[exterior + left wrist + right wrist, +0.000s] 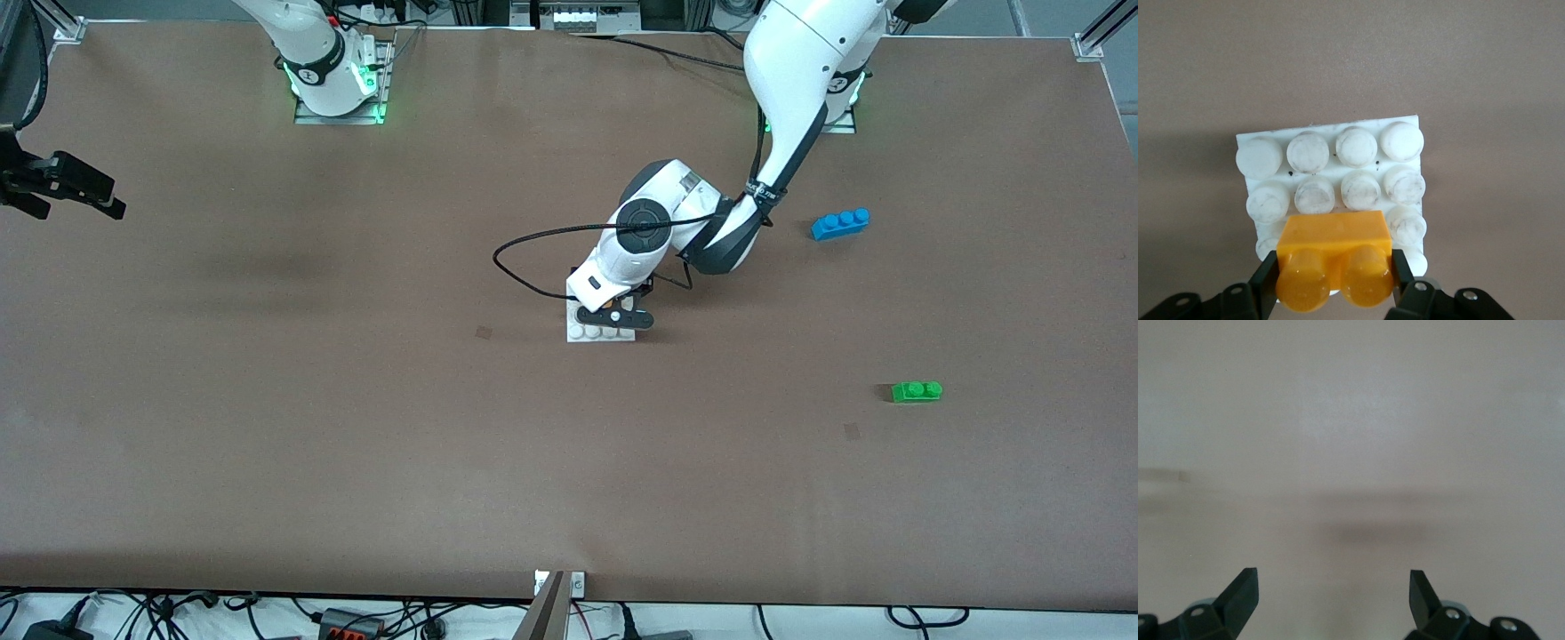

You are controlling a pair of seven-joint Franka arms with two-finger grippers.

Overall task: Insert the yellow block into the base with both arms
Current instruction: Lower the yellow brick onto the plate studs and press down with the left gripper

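Left wrist view — left tool point(1335, 277) clamping yellow block point(1333, 263)

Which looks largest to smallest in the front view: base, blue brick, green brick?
1. base, though the left arm hides part of it
2. blue brick
3. green brick

The left gripper point(615, 313) is sitting low over the white base point(601, 332); the right gripper point(62, 191) is waiting.
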